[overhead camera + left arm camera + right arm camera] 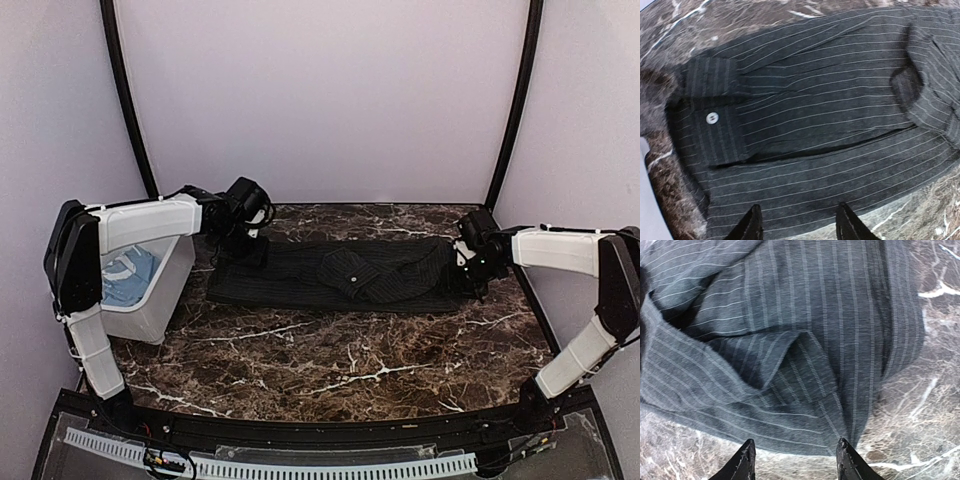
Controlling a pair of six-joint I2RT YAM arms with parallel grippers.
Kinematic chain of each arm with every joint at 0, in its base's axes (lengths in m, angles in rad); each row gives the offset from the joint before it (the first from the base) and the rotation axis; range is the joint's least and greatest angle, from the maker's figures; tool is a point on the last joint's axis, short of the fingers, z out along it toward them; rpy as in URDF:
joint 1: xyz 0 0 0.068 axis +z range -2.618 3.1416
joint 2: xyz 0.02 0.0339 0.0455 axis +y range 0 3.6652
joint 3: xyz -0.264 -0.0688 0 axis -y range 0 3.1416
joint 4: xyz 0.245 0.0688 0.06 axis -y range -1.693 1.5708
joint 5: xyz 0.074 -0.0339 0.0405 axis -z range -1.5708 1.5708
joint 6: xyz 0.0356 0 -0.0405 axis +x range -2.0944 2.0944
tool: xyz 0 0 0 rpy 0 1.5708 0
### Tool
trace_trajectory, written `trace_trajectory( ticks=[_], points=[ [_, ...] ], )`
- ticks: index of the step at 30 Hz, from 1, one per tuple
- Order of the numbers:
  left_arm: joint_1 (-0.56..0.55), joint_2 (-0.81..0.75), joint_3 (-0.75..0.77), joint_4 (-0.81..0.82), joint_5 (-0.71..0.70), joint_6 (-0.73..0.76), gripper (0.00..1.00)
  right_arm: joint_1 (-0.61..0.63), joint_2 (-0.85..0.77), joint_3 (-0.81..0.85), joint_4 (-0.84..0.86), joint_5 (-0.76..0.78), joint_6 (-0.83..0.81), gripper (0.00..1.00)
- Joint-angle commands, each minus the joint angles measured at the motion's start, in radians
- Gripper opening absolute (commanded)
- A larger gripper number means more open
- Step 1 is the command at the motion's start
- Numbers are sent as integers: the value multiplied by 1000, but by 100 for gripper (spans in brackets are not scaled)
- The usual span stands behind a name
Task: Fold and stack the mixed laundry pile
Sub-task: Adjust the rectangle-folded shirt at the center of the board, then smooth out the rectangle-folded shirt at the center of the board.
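Bases of both arms are seen at the near edge of the dark, white-veined marble desk (330, 365), and a broad strip of bare stone is left between them and the laundry. Further in, the black pinstriped shirt (340, 275) is laid flat across the desk as a long, narrow band running left to right, with a bunched fold of cloth raised near its middle. In the left wrist view the shirt (815, 115) is shown smoothed out, with a sleeve folded over the body and a white button (712, 118) exposed on what looks like a cuff. In the right wrist view its other end (790, 340) is seen rumpled, with creases and a rounded edge lying on the stone.

The left claw (254, 240) is held over the shirt's left end; its fingers (752, 227) are spread apart above the cloth with nothing caught between them. The right claw (468, 262) is held at the shirt's right end, and its fingers (745, 462) are likewise parted and empty, just above the edge where the fabric meets the desk.

To the left, beside the shirt but apart from it, a white plastic bin (160, 300) is stood under the left forearm, and the light blue T-shirt (128, 275) is seen crumpled inside it. At the back the desk is closed off by a pale wall (320, 100)
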Motion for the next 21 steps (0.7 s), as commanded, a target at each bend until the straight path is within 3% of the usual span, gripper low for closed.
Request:
trace_trajectory(
  ticks=[1, 6, 14, 21],
  points=[
    [13, -45, -27, -153, -94, 51, 45, -17, 12, 25, -18, 40, -8, 52],
    [17, -79, -75, -219, -65, 189, 42, -53, 16, 25, -18, 23, -25, 53],
    [101, -48, -78, -183, -57, 139, 37, -89, 43, 29, 9, -29, -39, 53],
    [112, 51, -73, -190, -52, 129, 35, -94, 85, 42, 26, -49, -45, 53]
  ],
)
